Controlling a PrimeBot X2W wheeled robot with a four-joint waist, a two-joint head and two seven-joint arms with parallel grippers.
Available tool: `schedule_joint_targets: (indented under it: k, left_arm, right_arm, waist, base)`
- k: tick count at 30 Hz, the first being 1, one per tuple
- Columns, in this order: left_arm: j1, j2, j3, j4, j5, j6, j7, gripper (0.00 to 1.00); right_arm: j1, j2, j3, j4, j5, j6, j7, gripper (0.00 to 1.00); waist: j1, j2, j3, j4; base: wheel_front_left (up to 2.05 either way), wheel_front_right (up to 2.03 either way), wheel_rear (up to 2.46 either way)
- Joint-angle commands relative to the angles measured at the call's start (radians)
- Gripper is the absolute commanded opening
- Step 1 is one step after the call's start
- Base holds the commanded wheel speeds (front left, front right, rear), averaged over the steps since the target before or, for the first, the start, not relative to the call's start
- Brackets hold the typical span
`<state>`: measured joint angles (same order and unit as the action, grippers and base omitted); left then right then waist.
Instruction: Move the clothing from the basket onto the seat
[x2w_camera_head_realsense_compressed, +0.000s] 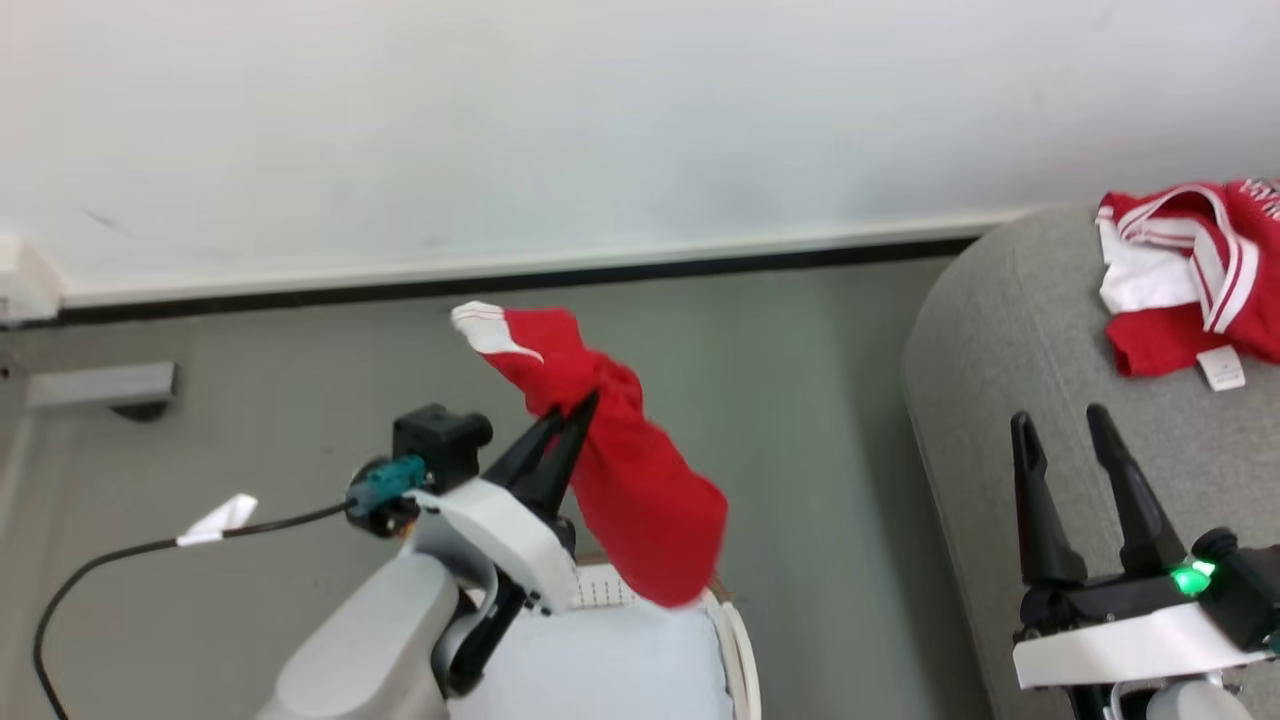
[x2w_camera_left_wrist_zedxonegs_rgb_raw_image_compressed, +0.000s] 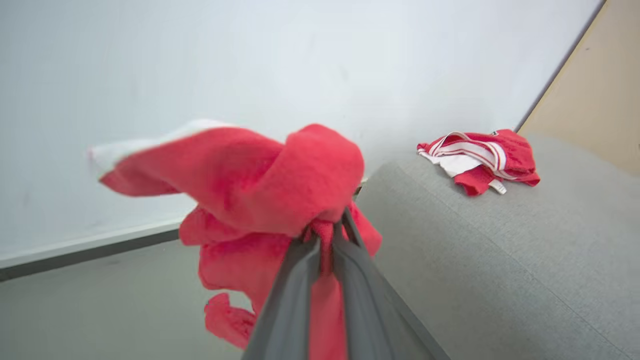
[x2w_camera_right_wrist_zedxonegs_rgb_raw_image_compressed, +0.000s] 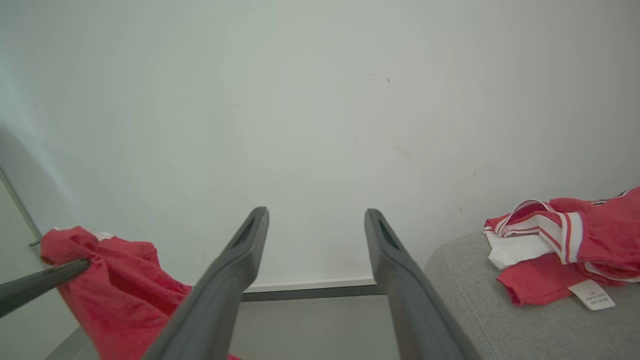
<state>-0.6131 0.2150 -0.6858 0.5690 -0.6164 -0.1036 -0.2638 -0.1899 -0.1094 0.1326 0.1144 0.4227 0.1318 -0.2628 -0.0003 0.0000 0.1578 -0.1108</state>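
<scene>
- Above the basket (x2w_camera_head_realsense_compressed: 603, 588), at the lower middle of the head view, the left tool (x2w_camera_head_realsense_compressed: 578, 410) is clamped on a red garment (x2w_camera_head_realsense_compressed: 640, 500); its two dark fingers pinch a bunched fold, and the cloth hangs on both sides, a white-trimmed end up and away, the longer red part down toward the basket's rim.
- From the left wrist, the same tool (x2w_camera_left_wrist_zedxonegs_rgb_raw_image_compressed: 325, 226) shows fabric (x2w_camera_left_wrist_zedxonegs_rgb_raw_image_compressed: 260, 170) squeezed between the tips; the grip looks narrow, so a slip is possible.
- On the seat (x2w_camera_head_realsense_compressed: 1000, 330), well to the right, another garment (x2w_camera_head_realsense_compressed: 1190, 280) lies crumpled near the far edge, striped trim and a white label showing; I judge that piece done.
- Right tool (x2w_camera_head_realsense_compressed: 1060, 418): fingers spread apart, holding nothing, poised over the seat's near edge; its own camera shows the gap (x2w_camera_right_wrist_zedxonegs_rgb_raw_image_compressed: 316, 214) between them bare, with the held garment (x2w_camera_right_wrist_zedxonegs_rgb_raw_image_compressed: 115, 280) at the left and the seat (x2w_camera_right_wrist_zedxonegs_rgb_raw_image_compressed: 500, 320) at the right.
- Step in hand, as I judge it: the carry; the garment is out of the basket, over the floor (x2w_camera_head_realsense_compressed: 800, 400), not yet over the seat.
- Next move calls for a swing rightward with the hanging end kept above the seat's rounded edge, then a release beside the laid garment; whether more clothing lies under the pale lining cloth (x2w_camera_head_realsense_compressed: 600, 660) I cannot tell.
</scene>
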Motion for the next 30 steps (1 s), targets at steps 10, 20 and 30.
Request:
schedule_joint_targets:
  k: [10, 20, 30]
  left_arm:
    - [-0.031, 0.091, 0.078, -0.313, -0.020, 0.084, 0.080, 0.00]
    - [-0.045, 0.136, 0.111, -0.532, -0.045, 0.156, 0.194, 0.00]
    - [-0.019, 0.133, 0.094, -0.570, -0.052, 0.170, 0.209, 0.00]
  right_arm:
    - [0.038, -0.013, 0.045, 0.015, 0.014, -0.002, -0.002, 1.00]
    - [0.041, -0.019, 0.089, -0.028, -0.009, -0.002, 0.033, 1.00]
    - [0.030, -0.035, 0.172, -0.141, -0.001, -0.002, 0.110, 1.00]
  waist:
    - [0.0003, 0.0000, -0.126, -0.022]
    - [0.0003, 0.0000, -0.161, -0.014]
    - [0.0003, 0.0000, -0.174, -0.005]
  base:
    - [0.00, 0.00, 0.00]
    - [0.00, 0.00, 0.00]
    - [0.00, 0.00, 0.00]
